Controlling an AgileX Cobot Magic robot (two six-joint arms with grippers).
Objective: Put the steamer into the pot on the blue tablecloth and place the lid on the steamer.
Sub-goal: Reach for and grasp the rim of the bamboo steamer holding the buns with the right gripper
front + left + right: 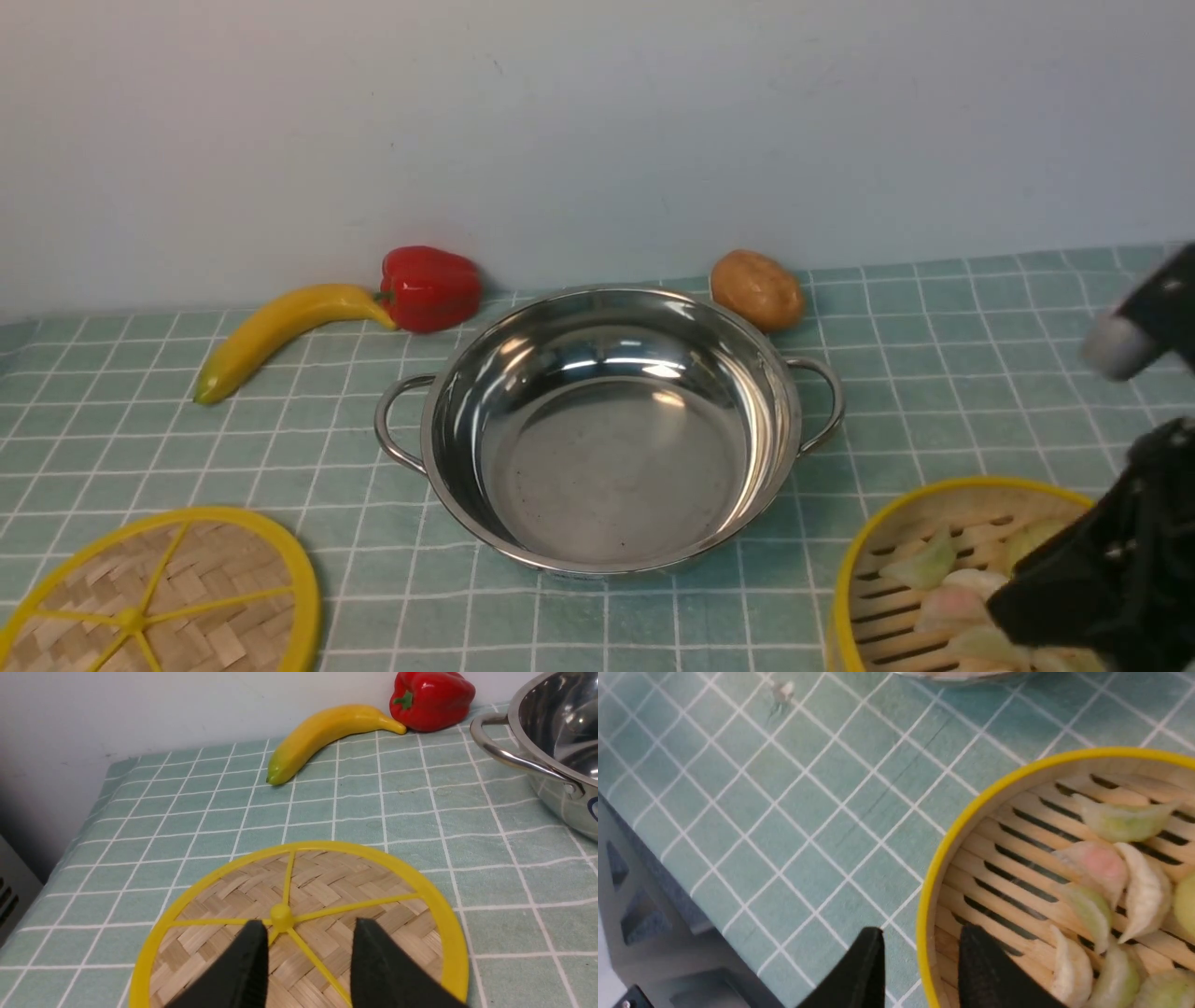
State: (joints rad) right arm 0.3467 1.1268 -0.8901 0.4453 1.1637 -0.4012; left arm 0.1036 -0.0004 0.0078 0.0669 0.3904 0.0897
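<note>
The left gripper points forward and down, its two black fingers standing apart. The right gripper likewise has its fingers parted. The right arm shows low at the front view's right edge, tilted downward.

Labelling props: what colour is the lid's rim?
Yellow rim on the lid; clearest in the left wrist view.

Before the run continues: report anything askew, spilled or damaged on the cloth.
Nothing stands out. The pot sits upright and empty, the lid lies flat, and the steamer stands upright with its dumplings inside.
</note>
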